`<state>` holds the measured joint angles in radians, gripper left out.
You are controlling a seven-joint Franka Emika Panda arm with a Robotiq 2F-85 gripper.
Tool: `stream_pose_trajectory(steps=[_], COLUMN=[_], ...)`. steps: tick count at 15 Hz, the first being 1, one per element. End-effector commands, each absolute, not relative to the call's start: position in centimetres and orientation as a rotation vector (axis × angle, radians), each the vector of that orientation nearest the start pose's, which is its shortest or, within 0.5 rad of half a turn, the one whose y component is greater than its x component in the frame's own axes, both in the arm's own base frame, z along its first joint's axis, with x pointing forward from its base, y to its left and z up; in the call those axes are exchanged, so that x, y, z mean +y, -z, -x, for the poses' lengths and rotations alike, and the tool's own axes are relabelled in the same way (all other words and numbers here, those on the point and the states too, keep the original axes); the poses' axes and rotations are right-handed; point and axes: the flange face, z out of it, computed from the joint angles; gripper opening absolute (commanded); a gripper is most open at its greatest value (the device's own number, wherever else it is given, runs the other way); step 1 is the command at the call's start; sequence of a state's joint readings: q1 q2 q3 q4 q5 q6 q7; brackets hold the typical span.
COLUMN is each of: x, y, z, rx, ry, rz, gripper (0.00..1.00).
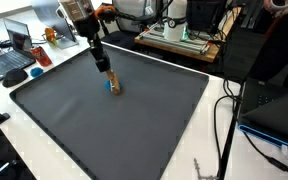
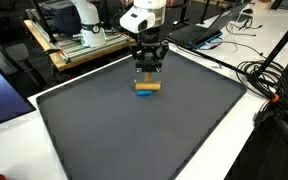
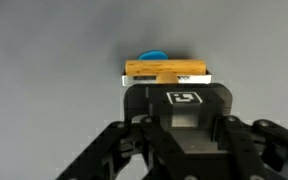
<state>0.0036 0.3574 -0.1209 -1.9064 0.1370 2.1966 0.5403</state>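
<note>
Your wooden block shows a pale, matt face with faint grain. The blue piece against it looks like smooth plastic. Your gripper is black and matt, plastic or metal. The mat looks dark grey, matt and finely textured, while the table is white and smooth.

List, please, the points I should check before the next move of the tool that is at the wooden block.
1. Grip: the tool is shut on the wooden block: ok.
2. Block level in the wrist view, not tilted: ok.
3. Block lifted off the dark mat: cannot tell.
4. The blue round piece apart from the block: cannot tell; it shows directly behind it.
5. The cables beside the mat away from the tool: ok.
</note>
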Motion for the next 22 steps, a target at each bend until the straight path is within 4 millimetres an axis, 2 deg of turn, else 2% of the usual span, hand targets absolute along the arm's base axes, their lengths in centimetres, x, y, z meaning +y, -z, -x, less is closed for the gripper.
stream_pose_trajectory(steps=[1, 11, 22], x=[-6.3, -7.1, -9.2], y=[-29.7, -28.4, -27.0], z=[-61.8, -62.4, -62.7], rx=[1.156, 1.260, 1.451], ry=[-0.063, -0.010, 0.034], rz=[2.903, 2.866, 2.782], gripper=[0.22, 0.22, 0.22])
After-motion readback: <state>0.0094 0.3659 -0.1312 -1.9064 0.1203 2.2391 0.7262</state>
